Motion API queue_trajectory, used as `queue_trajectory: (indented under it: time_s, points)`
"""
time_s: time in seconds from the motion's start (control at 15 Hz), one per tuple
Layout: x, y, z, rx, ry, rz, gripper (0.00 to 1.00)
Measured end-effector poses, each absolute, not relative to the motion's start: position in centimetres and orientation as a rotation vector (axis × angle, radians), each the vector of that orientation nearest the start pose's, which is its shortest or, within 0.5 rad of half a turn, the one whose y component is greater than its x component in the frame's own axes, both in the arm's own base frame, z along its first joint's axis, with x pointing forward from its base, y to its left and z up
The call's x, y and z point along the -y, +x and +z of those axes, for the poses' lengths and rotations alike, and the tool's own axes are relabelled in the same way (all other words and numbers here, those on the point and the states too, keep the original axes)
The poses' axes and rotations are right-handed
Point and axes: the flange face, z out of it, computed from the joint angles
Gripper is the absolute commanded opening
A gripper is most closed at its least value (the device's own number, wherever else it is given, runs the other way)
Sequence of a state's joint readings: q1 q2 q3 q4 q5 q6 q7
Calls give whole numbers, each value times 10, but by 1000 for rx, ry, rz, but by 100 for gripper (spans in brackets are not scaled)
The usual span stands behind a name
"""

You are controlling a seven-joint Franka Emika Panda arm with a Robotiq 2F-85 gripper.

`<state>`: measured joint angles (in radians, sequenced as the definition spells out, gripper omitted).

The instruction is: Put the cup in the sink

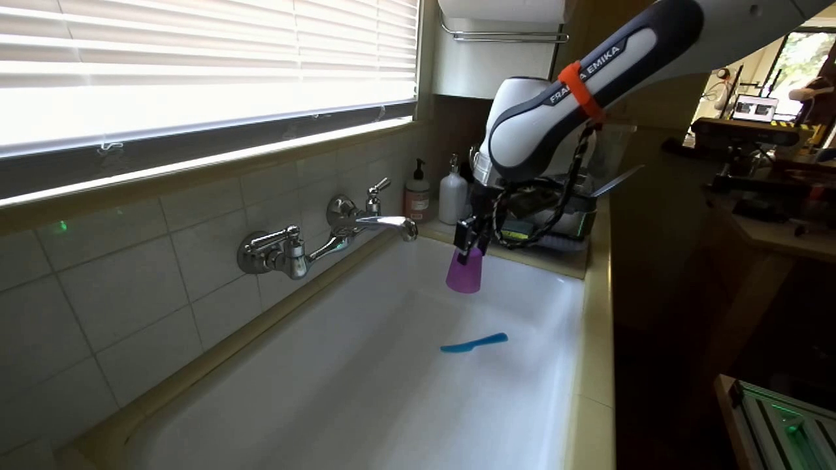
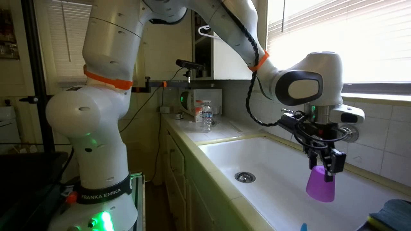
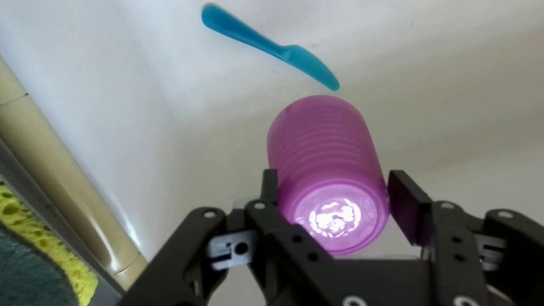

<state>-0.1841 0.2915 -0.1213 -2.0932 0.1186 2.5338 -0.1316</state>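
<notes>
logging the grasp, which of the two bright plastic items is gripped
The purple cup: it is held upside down in the gripper, whereas the blue knife lies apart from it, on the floor of the sink.

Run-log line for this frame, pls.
gripper: shut on cup | cup: upside down, held over sink, off its floor | blue knife: in sink | release: not yet

Blue plastic knife [image 3: 272,46], lying flat
Well apart from the knife: scouring sponge [image 3: 32,265], white pump bottle [image 1: 452,199], reddish-labelled pump bottle [image 1: 417,201], window blinds [image 1: 215,72].
</notes>
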Motion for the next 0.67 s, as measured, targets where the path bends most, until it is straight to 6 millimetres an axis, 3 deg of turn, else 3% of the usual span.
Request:
queue_trajectory:
  time_s: [0.67]
  points:
    - [199, 605, 211, -280, -3111, -134, 40]
